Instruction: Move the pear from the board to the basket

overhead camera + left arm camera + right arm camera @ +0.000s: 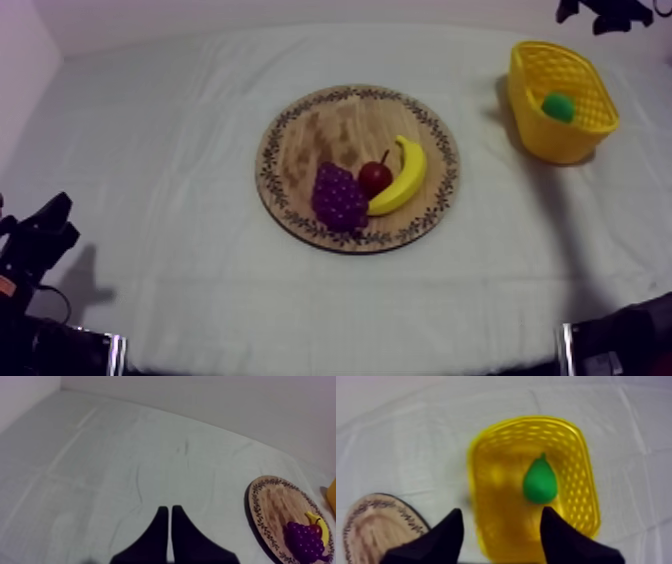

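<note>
The desk (150, 150) is covered by a grey-white cloth (100, 476) with soft creases and fold lines. A pale plain wall (225, 396) rises behind its far edge.

The round wooden board (320, 130) with its patterned rim sits at the middle of the desk. On it a bunch of grapes (338, 197) lies at about 6 o'clock and a banana (405, 178) curves along the 4 o'clock side. A small red fruit (375, 178) is tucked between them, touching both.

The yellow basket (560, 145) stands at about 2 o'clock from the board, well apart from it. The green pear (558, 107) lies inside the basket on its floor, near the basket's middle in the top view.

The right arm (605, 12) comes in at the upper right, and the right gripper (501, 515) hangs above the basket. Its fingers (448, 536) are spread wide with nothing between them, and the pear lies below and beyond them.

The left arm (40, 240) rests low at 8 o'clock. The left gripper (167, 507) sits over bare cloth beside the board, its fingers (155, 536) pressed together in a narrow wedge, holding nothing.
</note>
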### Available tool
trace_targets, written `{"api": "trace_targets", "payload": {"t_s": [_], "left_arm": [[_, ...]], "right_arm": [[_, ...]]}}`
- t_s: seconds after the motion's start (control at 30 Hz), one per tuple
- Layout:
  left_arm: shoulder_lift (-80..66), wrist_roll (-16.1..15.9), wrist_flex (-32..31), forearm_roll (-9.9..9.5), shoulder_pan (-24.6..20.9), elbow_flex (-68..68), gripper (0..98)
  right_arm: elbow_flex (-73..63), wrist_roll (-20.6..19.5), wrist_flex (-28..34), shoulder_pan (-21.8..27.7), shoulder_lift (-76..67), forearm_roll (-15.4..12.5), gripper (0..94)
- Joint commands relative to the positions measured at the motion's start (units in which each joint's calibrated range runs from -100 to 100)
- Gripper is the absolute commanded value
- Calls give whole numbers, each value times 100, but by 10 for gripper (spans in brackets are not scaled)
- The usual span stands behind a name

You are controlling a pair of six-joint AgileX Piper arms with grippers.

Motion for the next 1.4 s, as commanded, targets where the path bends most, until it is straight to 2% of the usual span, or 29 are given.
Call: {"api": "trace_targets", "payload": {"t_s": [0.0,0.23,0.37,0.47,0.63,0.7,0.83,0.97,1.07,1.27,1.37], "left_arm": [[2,-2,0,1,0,-2,1],[2,-2,0,1,0,-2,1],[2,-2,0,1,0,-2,1],[2,-2,0,1,0,-2,1],[2,0,0,1,0,-2,1],[2,-2,0,1,0,-2,1],[2,-1,0,1,0,-2,1],[2,0,0,1,0,-2,1],[2,-3,0,1,0,-2,1],[2,-3,0,1,0,-2,1],[2,0,0,1,0,-2,1]], "right_arm": [[967,-90,-498,-153,-1309,-5,357],[3361,-134,-1758,-354,-3832,-295,144],[4677,28,-2277,-342,-5232,-568,41],[5600,174,-2477,-318,-6198,-750,17],[7027,2,-2604,-174,-7587,-901,6],[7536,66,-2630,-109,-8066,-1006,5],[8417,175,-2754,-27,-8830,-1197,4],[8943,67,-2963,20,-9216,-1284,3],[9173,350,-3371,63,-9300,-1354,3],[9310,1536,-3692,102,-9339,-1394,3],[9322,1931,-3720,106,-9342,-1398,3]]}}
